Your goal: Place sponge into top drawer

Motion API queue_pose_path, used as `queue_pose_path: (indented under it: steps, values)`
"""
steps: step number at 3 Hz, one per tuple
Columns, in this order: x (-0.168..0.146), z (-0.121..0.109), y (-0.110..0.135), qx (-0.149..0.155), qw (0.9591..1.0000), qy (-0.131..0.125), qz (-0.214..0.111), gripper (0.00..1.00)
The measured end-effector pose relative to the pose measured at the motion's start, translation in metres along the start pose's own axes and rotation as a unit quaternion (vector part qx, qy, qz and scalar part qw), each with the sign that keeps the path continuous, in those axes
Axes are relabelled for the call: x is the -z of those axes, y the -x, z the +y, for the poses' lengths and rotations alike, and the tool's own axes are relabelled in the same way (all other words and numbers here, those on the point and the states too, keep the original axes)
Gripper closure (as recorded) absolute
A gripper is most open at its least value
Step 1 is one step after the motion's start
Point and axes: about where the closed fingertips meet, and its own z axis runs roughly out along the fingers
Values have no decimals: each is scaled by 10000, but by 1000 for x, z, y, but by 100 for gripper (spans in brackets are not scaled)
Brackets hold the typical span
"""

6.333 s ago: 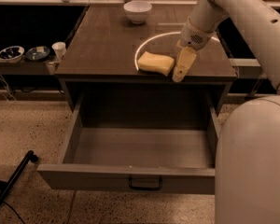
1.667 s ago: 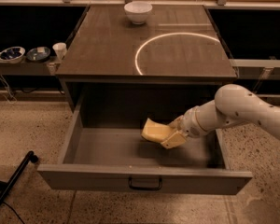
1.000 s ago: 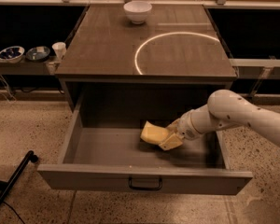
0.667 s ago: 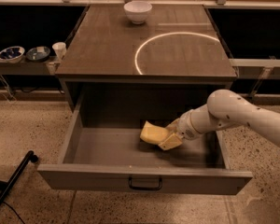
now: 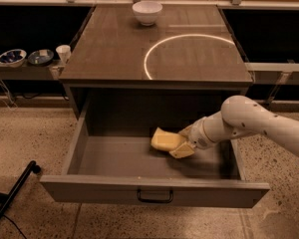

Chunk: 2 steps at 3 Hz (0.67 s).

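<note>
The top drawer (image 5: 114,159) is pulled wide open, with its front panel and dark handle (image 5: 154,196) facing me. The pale yellow sponge (image 5: 164,139) is inside it, right of centre, low over the drawer floor. My gripper (image 5: 182,141) reaches in from the right on the white arm. Its cream fingers (image 5: 182,151) are opening at the sponge's right end, one above and one below. I cannot tell whether the sponge touches the floor.
A white bowl (image 5: 147,11) stands at the back of the cabinet top (image 5: 109,49), next to a white painted circle (image 5: 150,59). Two small bowls (image 5: 12,57) and a cup (image 5: 63,52) sit on a low shelf at left. A black pole (image 5: 12,195) lies on the floor at lower left.
The sponge has gone from the cabinet top down into the open drawer, with my gripper now opening. Over the last second it has barely moved.
</note>
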Motion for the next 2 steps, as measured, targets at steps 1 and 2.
queue_pose_path:
  steps: [1,2]
  values:
    - [0,0,0,0,10000,0,0,0]
    - [0,0,0,0,10000,1,0,0]
